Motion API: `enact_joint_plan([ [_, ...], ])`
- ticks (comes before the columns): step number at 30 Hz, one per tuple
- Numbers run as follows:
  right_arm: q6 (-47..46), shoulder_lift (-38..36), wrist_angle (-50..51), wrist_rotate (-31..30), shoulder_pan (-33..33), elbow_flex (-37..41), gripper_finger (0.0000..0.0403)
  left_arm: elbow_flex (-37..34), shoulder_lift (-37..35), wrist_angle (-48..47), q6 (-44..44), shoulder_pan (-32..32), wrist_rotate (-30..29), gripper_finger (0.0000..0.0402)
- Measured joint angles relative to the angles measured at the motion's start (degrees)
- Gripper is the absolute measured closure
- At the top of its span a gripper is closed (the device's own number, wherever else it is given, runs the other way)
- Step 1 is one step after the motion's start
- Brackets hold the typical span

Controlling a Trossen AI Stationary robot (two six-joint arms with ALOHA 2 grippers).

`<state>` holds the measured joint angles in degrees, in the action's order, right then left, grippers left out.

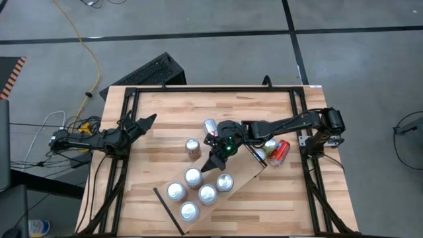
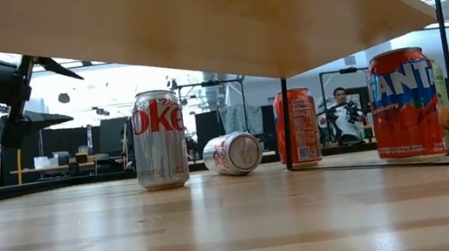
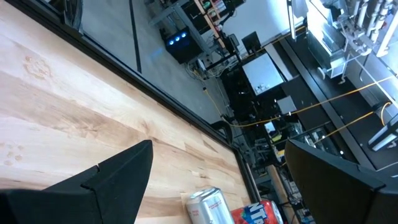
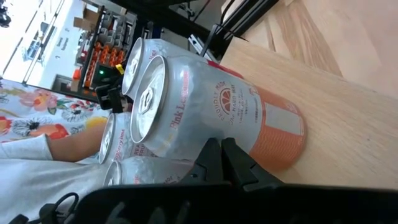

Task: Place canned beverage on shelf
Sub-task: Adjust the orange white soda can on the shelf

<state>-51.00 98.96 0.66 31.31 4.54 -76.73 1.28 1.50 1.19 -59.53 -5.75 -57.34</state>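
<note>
Pressed-together right fingers (image 4: 222, 152) sit just before a silver-and-orange upright can (image 4: 211, 115) on the pale wooden shelf (image 4: 348, 124); possibly touching; a nudge could topple it; left fingers (image 1: 147, 121) wide, idle.

My right gripper (image 1: 213, 163) hung mid-table with its fingers pressed together and empty, while my left gripper (image 1: 147, 122) waited spread apart near the left edge.

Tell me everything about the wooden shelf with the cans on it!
The shelf is a flat, pale plain-wood board lying slanted across the striped table. A thin black strip runs along one short end. Five silver-topped cans stand upright on it, grouped toward that end; the other end is bare. The right gripper, shut, hovers over it near the cans.
</note>
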Motion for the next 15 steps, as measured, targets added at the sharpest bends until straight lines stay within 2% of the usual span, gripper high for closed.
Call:
enact_joint_plan([
  [15, -3.3, 2.9, -5.4, 1.9, 0.3, 0.0, 0.0403, 0.0, 0.0, 0.0, 0.0, 0.0, 0.1, 0.0051],
])
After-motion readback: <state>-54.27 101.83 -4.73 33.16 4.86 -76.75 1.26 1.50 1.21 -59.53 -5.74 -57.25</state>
